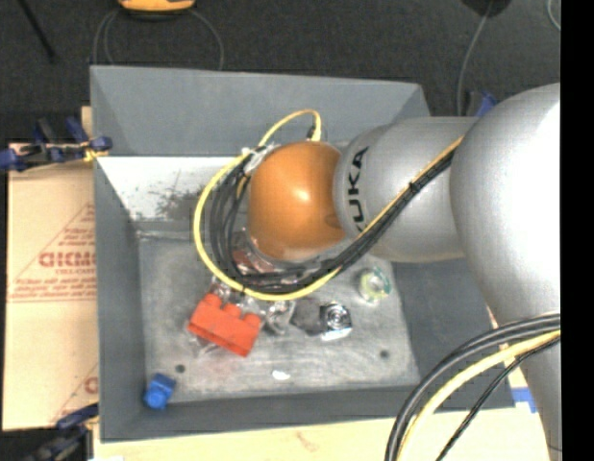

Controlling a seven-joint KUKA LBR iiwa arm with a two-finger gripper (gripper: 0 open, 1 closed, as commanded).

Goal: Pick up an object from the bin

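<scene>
Gripper [247, 305] sits low in the bin [119, 286], just beside the red-orange block [223, 325] lying front-left of centre; I can't tell whether it's spread or closed, so I'd square across the block, clear of the metal piece [334, 320], before squeezing.

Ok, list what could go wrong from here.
1. The red block sits close to the silver metal piece; a grab may catch both or knock one aside.
2. The orange cover and cables hide the contact spot, so a miss could go unnoticed.
</scene>
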